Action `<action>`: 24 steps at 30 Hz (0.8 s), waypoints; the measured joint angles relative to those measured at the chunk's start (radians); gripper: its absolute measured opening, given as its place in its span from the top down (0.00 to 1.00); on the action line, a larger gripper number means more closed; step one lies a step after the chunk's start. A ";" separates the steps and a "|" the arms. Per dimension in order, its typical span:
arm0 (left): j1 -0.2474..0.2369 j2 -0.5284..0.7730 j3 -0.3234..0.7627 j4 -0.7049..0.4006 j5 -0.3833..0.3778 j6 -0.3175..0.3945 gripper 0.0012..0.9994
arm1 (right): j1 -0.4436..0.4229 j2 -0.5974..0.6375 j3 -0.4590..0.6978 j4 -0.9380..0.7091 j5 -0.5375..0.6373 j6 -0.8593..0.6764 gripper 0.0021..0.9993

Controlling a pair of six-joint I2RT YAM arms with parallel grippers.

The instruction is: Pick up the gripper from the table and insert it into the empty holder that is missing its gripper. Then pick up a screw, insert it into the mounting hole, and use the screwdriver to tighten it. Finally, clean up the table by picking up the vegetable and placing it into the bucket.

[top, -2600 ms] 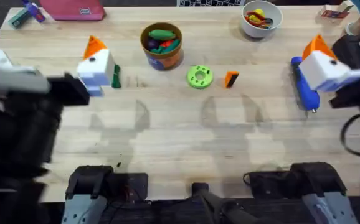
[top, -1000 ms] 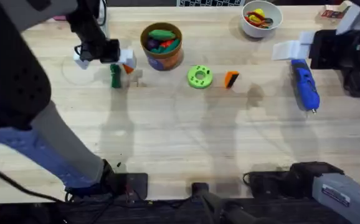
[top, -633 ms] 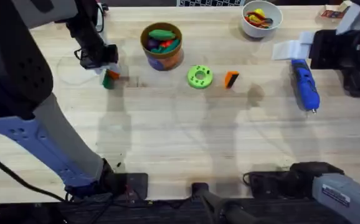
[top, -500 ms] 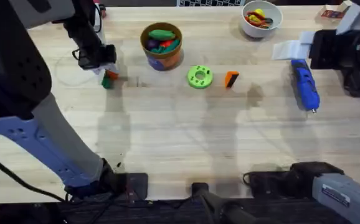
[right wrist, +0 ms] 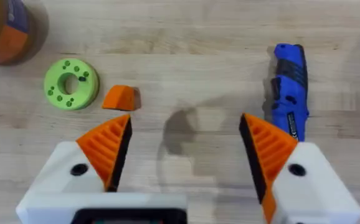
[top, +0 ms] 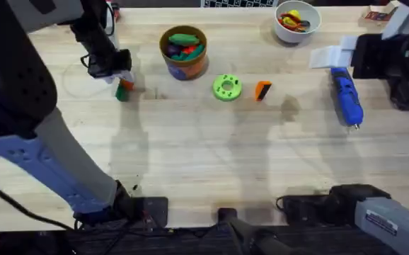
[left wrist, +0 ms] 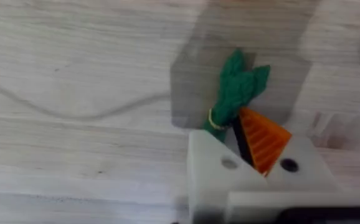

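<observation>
Now the left gripper (left wrist: 233, 140) clamps the vegetable (left wrist: 236, 90) on the table (left wrist: 74, 62).

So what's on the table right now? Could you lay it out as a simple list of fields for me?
Left gripper: down at the slim dark green toy vegetable, fingers around it, on the wooden table
Right gripper: open, holding nothing
Small orange ribbed wedge pad: lying loose beside the round green disc with holes
Blue cylindrical screwdriver: lying flat on the table
Round orange-brown bucket: already holds toy pieces
White bowl: holds red and yellow bits
</observation>
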 joint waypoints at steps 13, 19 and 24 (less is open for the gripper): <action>0.000 -0.419 0.000 -0.114 0.043 -0.029 1.00 | 0.000 0.000 0.000 0.000 0.000 0.003 0.01; 0.000 -0.555 0.000 -0.143 0.045 -0.010 1.00 | 0.000 0.000 0.000 0.000 0.000 0.003 0.01; 0.000 -0.571 0.000 -0.154 0.045 0.001 0.44 | 0.000 0.000 0.000 0.000 0.000 0.003 0.01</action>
